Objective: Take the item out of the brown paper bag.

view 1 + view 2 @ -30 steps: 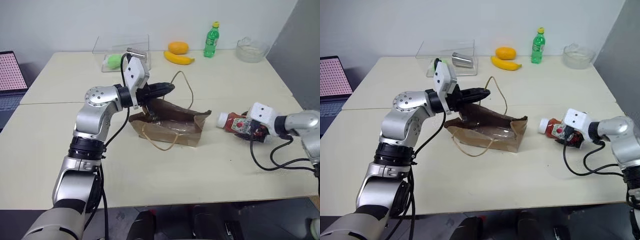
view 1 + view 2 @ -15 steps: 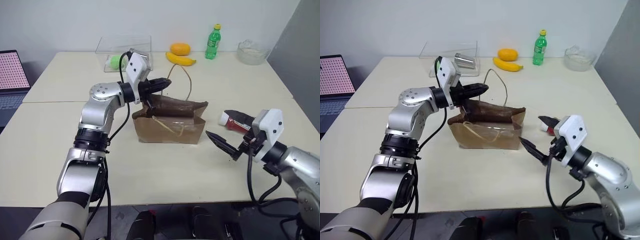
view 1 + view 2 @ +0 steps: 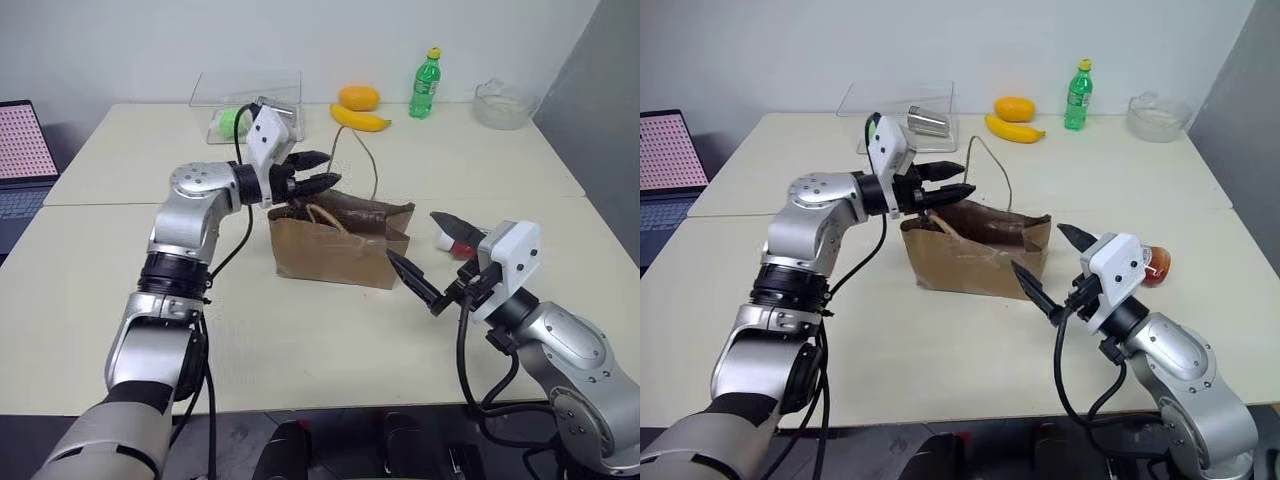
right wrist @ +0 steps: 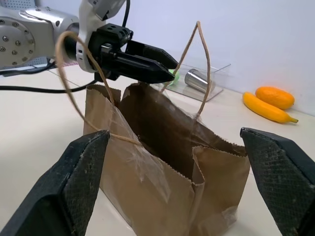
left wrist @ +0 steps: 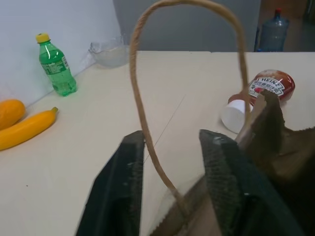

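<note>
We judge the task finished: the ketchup bottle [image 5: 261, 93] lies on the worktop [image 3: 300, 320] at three o'clock of the bag [image 3: 335, 245]. Both claws, left [image 3: 318, 172] and right [image 3: 425, 255], are released; next we retract.

Bright, even indoor light; soft faint shadows; close foreground slightly blurred in wrist views.

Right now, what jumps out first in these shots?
The brown bag stands upright mid-table, its mouth open, one cord handle looping up between the fingers of the open left pincer at its rim. The red ketchup bottle lies on its side on the table beyond the bag, behind the wide-open right pincer.
</note>
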`<action>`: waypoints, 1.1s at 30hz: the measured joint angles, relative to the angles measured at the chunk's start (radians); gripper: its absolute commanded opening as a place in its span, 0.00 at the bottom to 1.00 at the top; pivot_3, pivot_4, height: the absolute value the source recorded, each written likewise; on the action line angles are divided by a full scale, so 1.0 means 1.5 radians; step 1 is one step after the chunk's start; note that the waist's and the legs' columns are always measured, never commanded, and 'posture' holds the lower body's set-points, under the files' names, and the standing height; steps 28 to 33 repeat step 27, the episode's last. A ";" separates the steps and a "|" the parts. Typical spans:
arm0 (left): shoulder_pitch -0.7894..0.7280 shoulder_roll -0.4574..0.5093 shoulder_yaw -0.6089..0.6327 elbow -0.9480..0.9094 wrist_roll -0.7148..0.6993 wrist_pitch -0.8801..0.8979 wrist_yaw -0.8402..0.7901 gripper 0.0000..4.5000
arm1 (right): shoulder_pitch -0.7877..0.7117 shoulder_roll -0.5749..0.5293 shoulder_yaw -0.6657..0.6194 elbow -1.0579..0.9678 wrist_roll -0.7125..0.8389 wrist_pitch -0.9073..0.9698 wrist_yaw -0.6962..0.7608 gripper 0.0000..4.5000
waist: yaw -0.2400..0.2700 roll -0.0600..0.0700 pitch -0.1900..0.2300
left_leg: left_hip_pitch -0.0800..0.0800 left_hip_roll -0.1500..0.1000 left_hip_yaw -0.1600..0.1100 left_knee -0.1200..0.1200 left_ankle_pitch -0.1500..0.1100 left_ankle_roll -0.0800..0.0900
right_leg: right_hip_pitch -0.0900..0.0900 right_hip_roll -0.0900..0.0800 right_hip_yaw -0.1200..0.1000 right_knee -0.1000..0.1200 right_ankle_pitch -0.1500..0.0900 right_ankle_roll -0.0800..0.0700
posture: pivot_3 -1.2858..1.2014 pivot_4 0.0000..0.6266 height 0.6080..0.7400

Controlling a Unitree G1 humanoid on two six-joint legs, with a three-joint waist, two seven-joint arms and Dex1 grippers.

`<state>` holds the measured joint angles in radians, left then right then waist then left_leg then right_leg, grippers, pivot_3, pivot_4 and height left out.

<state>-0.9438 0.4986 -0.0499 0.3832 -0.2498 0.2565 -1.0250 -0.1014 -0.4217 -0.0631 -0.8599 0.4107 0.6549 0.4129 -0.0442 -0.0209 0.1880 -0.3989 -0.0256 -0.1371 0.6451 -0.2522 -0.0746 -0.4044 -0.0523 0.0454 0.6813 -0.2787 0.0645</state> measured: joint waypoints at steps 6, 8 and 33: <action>0.124 0.035 0.085 -0.212 -0.077 0.078 0.035 0.74 | 0.040 -0.024 0.002 0.033 -0.017 -0.050 0.015 1.00 | -0.005 0.000 0.000 | 0.000 0.001 0.000 0.000 0.000 0.000 | 0.000 0.000 0.000 0.000 0.000 0.000 | 0.52 0.24 1.00; 0.181 0.034 0.122 -0.294 -0.095 0.101 0.084 0.74 | 0.050 -0.024 0.000 0.046 -0.028 -0.076 0.015 1.00 | -0.006 0.000 0.000 | 0.000 0.001 0.000 0.000 0.000 0.000 | 0.000 0.000 0.001 0.000 0.000 0.000 | 0.52 0.24 1.00; 0.613 -0.082 0.108 -0.562 -0.010 0.031 0.342 0.74 | 0.182 0.059 0.037 0.168 -0.144 -0.339 -0.007 1.00 | 0.010 0.000 -0.001 | 0.011 0.001 0.001 -0.001 0.000 0.000 | 0.012 0.000 0.000 -0.003 0.000 -0.001 | 0.52 0.24 1.00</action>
